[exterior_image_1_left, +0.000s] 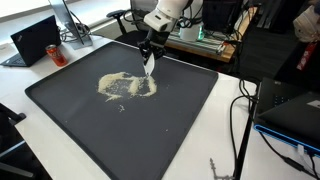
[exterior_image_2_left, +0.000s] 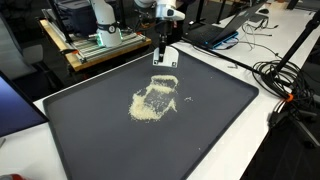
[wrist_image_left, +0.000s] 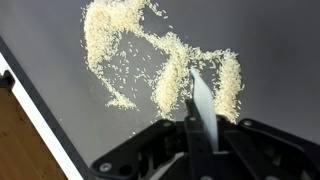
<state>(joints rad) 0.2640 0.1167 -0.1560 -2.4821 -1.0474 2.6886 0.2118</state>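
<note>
subject: the fingers (exterior_image_1_left: 149, 52) of the single arm (exterior_image_1_left: 166, 14), and what they are holding.

state of the fingers: they are closed and gripping a thin white card (exterior_image_1_left: 150, 65). in the wrist view the fingers (wrist_image_left: 192, 128) are clamping the card (wrist_image_left: 203, 100) by its upper end, and the free end is pointing away from the wrist. in both exterior views the card (exterior_image_2_left: 163, 57) is hanging nearly upright below the fingers (exterior_image_2_left: 163, 43).

position of the rice: a loose pile of rice (exterior_image_1_left: 125, 87) is lying on a dark tray (exterior_image_1_left: 190, 130) with a low rim. in an exterior view the rice (exterior_image_2_left: 152, 100) is sitting near the middle of the tray (exterior_image_2_left: 120, 145), spread in an uneven ring with stray grains around it. in the wrist view the rice (wrist_image_left: 110, 40) is running in curved streaks across the tray (wrist_image_left: 60, 95).

relation: the card is hanging over the far edge of the pile. in the wrist view its tip is hovering above the grains, between two streaks. its edge is not touching the tray.

surroundings: the tray is resting on a white tabletop (exterior_image_1_left: 228, 115). a laptop (exterior_image_1_left: 35, 40) is sitting on the tabletop beyond the tray's far left corner. cables (exterior_image_2_left: 285, 75) are trailing over the tabletop (exterior_image_2_left: 270, 140), right of the tray.
</note>
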